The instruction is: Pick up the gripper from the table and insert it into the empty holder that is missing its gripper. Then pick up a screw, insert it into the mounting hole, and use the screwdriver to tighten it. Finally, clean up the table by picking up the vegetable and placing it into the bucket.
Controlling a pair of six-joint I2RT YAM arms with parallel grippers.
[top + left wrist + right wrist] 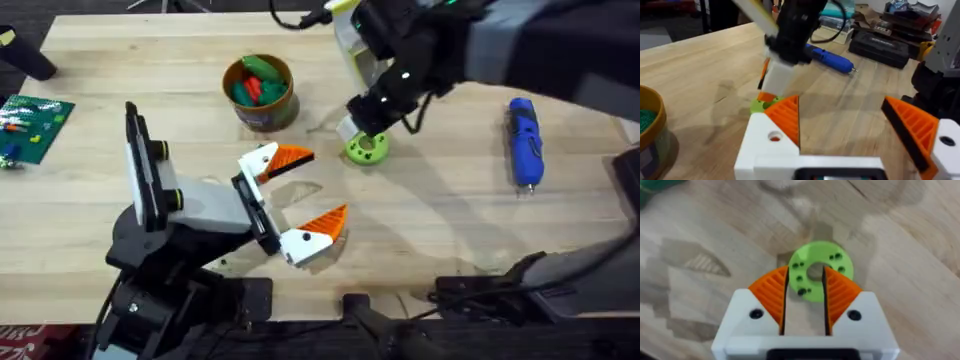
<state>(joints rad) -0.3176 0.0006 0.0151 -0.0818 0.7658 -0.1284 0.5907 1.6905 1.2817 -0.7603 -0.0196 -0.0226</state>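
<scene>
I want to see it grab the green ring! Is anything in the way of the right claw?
Nothing visible. The right gripper is close to the green gripper piece, but doesn't yet have an orange pad on each side of it.

The desk is pale wood, matt, with visible grain and darker streaks; the gripper looks like smooth lime-green plastic, matt, drilled with small holes; the right end effector has white plastic bodies and orange ribbed pads; the left end effector is of the same white and orange plastic; the screwdriver is bright-blue plastic with a slight sheen; the bucket has a dull brown wall.
</scene>
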